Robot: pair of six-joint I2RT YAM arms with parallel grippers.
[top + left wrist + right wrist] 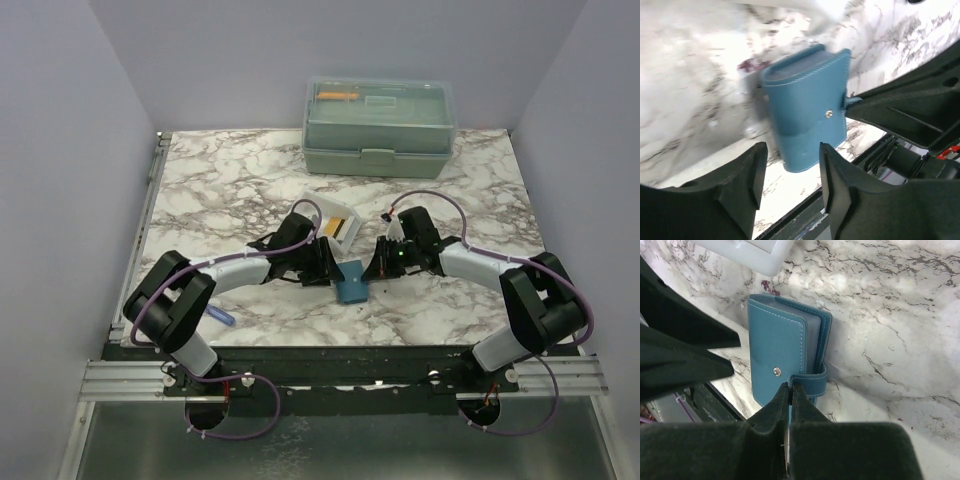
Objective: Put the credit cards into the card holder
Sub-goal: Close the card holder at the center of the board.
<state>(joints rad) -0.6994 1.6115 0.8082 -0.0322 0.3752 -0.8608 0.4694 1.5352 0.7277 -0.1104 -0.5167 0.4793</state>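
Closed blue leather card holder (776, 347) lies mid-frame beyond the left gripper (792, 160), jaws parted; the right gripper (790, 390), closed, perhaps pinches its strap (816, 377).

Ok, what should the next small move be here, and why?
Probably lower the left gripper onto the card holder to steady it. The holder lies folded shut, the open left gripper hangs over it, and the shut right gripper's tips sit at its strap. A yellow card lies in the white tray.
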